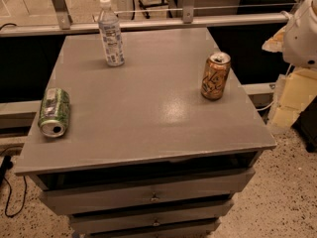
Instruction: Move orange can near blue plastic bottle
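Observation:
The orange can (215,76) stands upright on the right side of the grey cabinet top (148,108); it is orange-gold with dark markings and a silver top. The blue plastic bottle (111,33) stands upright near the back left of the top; it is clear, with a white cap and a white-and-blue label. The two stand well apart. A white rounded part of my arm (301,33) shows at the right edge, beyond the cabinet. My gripper is in view.
A green can (53,111) lies on its side near the left edge of the top. Drawers (148,195) run along the cabinet's front. A metal rail (148,23) runs behind the cabinet. The yellowish fingers of my open gripper are to the right.

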Motion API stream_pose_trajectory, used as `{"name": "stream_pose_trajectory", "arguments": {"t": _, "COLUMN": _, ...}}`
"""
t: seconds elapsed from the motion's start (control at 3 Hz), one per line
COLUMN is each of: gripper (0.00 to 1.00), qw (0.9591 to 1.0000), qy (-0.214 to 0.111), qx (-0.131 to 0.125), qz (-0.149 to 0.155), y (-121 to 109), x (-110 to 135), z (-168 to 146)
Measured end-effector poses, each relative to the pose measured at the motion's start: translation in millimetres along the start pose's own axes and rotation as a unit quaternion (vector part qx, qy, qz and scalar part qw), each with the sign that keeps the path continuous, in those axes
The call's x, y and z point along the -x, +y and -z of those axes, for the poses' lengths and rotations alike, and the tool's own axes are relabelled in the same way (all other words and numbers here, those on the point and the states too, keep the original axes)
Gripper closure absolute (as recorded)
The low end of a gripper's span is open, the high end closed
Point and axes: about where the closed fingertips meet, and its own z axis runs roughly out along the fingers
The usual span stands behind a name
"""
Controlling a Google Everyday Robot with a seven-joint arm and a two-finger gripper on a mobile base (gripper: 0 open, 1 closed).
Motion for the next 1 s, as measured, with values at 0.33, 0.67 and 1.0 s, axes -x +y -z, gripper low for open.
{"name": "stream_pose_trajectory", "arguments": {"t": 0.33, "gripper": 0.00, "qw": 1.0000, "qy": 0.000, "qx": 0.000, "qz": 0.000, "y": 0, "x": 0, "z": 0}}
{"name": "stream_pose_trajectory", "arguments": {"t": 0.67, "gripper": 0.00, "qw": 0.9991, "qy": -0.036, "qx": -0.007, "qz": -0.023, "y": -23, "x": -8, "z": -13}}
{"name": "stream_pose_trajectory", "arguments": {"t": 1.0, "gripper": 0.00, "qw": 0.9918, "qy": -0.103, "qx": -0.023, "qz": -0.073, "y": -61, "x": -25, "z": -39}}
